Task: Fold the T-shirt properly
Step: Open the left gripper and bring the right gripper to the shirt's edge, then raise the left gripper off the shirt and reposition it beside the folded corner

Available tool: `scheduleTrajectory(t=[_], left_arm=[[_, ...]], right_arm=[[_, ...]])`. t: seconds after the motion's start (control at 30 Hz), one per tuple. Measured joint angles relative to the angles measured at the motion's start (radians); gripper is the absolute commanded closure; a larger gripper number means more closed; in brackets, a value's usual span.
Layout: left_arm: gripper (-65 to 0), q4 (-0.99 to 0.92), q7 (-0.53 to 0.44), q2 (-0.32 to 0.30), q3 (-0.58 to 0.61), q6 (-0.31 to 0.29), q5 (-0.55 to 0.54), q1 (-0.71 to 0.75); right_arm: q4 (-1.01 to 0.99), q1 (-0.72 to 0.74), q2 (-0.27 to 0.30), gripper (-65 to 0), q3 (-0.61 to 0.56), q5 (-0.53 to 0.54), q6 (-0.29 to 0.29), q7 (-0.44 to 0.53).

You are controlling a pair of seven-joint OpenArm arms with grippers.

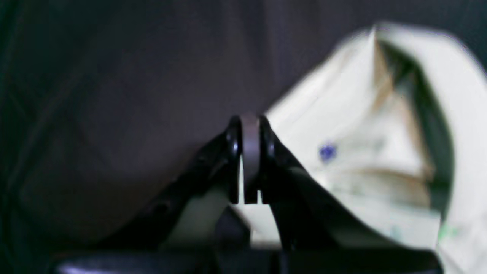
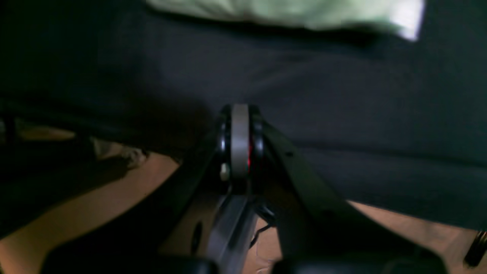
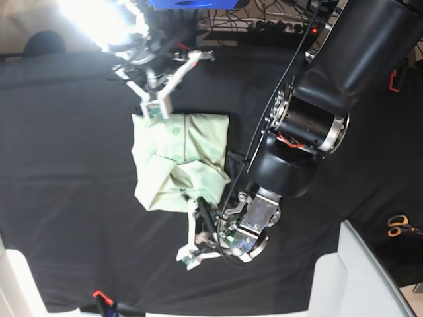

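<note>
The T-shirt (image 3: 178, 158) lies as a folded pale green bundle in the middle of the black cloth. In the left wrist view the T-shirt (image 1: 361, 152) fills the right side, with a small blue mark on it. My left gripper (image 1: 249, 121) is shut with nothing between its fingers. In the base view the left gripper (image 3: 187, 259) is just off the shirt's near corner, over bare cloth. My right gripper (image 2: 239, 110) is shut and empty too, and the T-shirt (image 2: 285, 11) shows only as a strip ahead of it. In the base view the right gripper (image 3: 153, 112) is at the shirt's far edge.
The black cloth (image 3: 66, 165) covers the whole table. Scissors with orange handles (image 3: 398, 225) lie at the right edge. Cables and a power strip (image 3: 277, 26) run along the back. A white panel (image 3: 357, 277) stands at the front right corner.
</note>
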Motion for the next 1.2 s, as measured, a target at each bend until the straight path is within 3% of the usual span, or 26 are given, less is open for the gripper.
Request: scheduleTrajectory(t=[0.1,0.2,0.3,0.4,0.5,0.57,0.7,0.83,1.2], left_arm=[[0.0,0.164,0.088,-0.014,0.001,0.0,-0.008,0.06],[0.0,0.394,0.225,-0.06,0.001,-0.02,-0.013,0.157],[0.0,0.665,0.39,-0.115,-0.038,-0.068,-0.011,0.305],[0.0,0.885,0.467,-0.126,-0.121,-0.068,-0.01,0.442],[0.0,1.011,0.474,-0.128,-0.142,-0.068,-0.005,0.549],[0.0,1.046,0.47,-0.121,-0.138,-0.069,-0.011,0.612],[0.0,1.046,0.473,-0.095,-0.136,-0.071,-0.012,0.673],[0.0,1.021,0.372,-0.088,-0.136,-0.068,-0.011,0.694],[0.0,0.836,0.294,-0.066,-0.098,-0.068,-0.005,0.705]], right_arm=[[0.0,0.043,-0.017,-0.3,-0.076,0.004,0.0,-0.003],[0.0,0.058,-0.024,-0.3,-0.074,0.009,0.004,0.0],[-0.001,0.017,-0.011,-0.3,0.069,0.004,0.001,-0.003],[-0.002,-0.029,-0.014,-0.3,0.246,-0.001,0.001,0.0],[-0.006,-0.067,-0.009,-0.3,0.372,-0.003,0.001,0.0],[-0.01,-0.071,-0.008,-0.3,0.394,-0.003,0.001,0.0],[-0.012,-0.069,-0.003,-0.3,0.386,0.011,0.009,-0.001],[-0.014,-0.092,0.0,-0.3,0.387,0.008,0.008,0.0],[-0.014,-0.115,0.001,-0.3,0.387,0.008,0.008,-0.001]])
